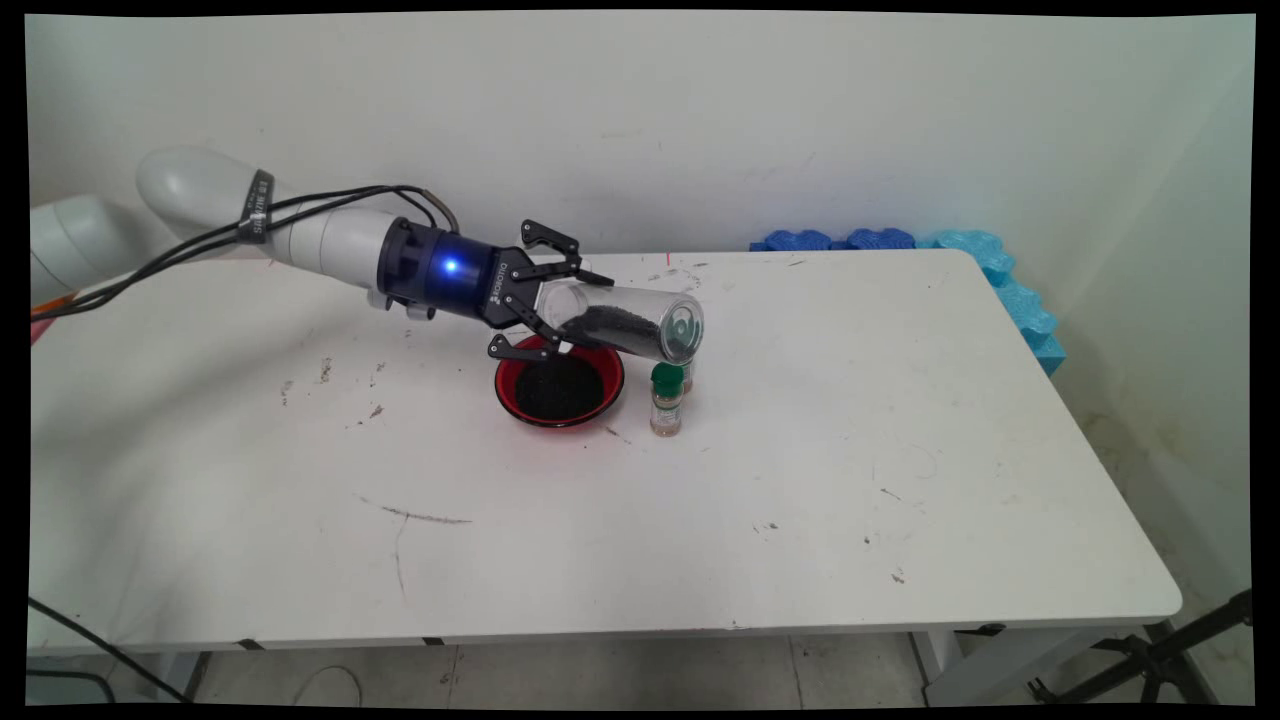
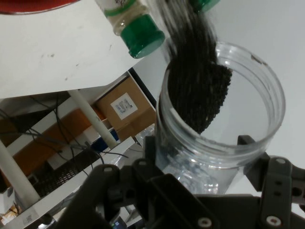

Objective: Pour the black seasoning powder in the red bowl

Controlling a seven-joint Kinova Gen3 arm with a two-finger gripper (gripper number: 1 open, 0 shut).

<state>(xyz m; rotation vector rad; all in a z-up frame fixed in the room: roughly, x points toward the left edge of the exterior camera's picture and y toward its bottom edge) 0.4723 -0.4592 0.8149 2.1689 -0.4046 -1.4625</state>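
Note:
My gripper (image 1: 565, 305) is shut on a clear plastic jar (image 1: 630, 320) that lies almost level, its far end tipped slightly up to the right. Black grains (image 1: 610, 325) slide along the jar's lower side and pour out of its mouth. Just below the gripper stands a red bowl (image 1: 560, 390) holding more black grains. A small spice bottle with a green cap (image 1: 666, 400) stands right of the bowl, under the jar's far end, with a second one partly hidden behind it. In the hand view the jar (image 2: 219, 109) sits between the fingers (image 2: 151, 150), with the green-capped bottle (image 2: 136, 28) and the bowl's rim (image 2: 28, 7) beyond.
Blue foam pieces (image 1: 1000, 275) line the table's far right corner and right edge. The white table (image 1: 800, 500) is scuffed and marked. A black stand (image 1: 1150, 660) is on the floor at the lower right. A cardboard box (image 2: 124, 107) shows under the table.

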